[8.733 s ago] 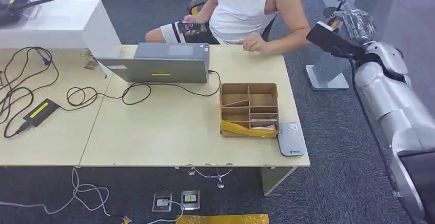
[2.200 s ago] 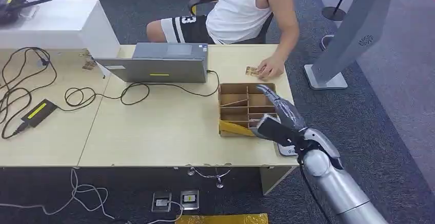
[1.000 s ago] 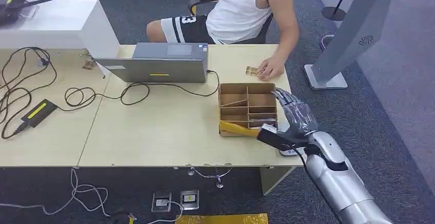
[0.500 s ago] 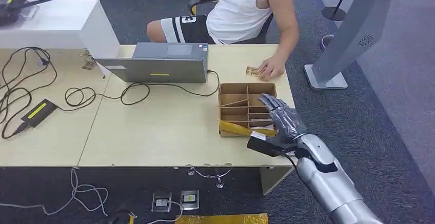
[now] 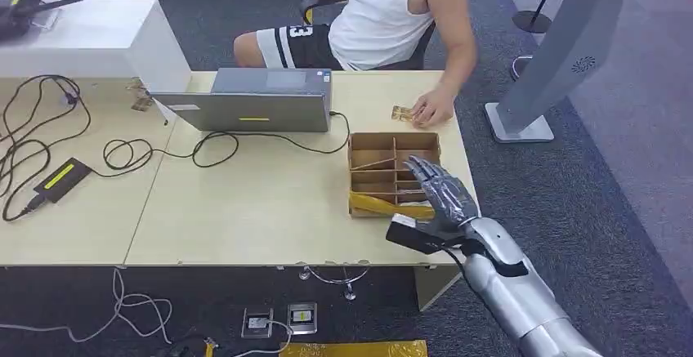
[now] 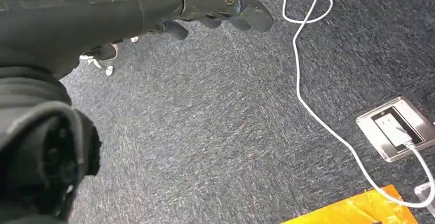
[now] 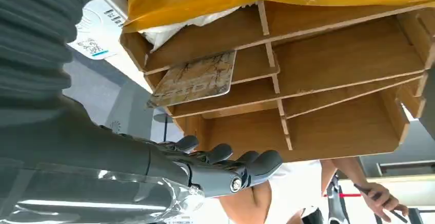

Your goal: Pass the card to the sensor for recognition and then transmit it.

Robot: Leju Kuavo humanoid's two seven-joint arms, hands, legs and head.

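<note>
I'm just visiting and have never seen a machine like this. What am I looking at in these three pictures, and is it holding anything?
It is a humanoid robot with silver arms and many-fingered hands. The wide picture is from a camera high on its body, looking down at a table. The other two come from cameras at its wrists, so they look turned.

On the table sit a laptop, cables, a black power adapter and a cardboard divider box. A person sits across the table, one hand beside a small card.

The right hand reaches over the box with fingers spread, holding nothing. Its wrist view shows another card lying in one compartment. The left hand hangs over the carpet, empty.
</note>
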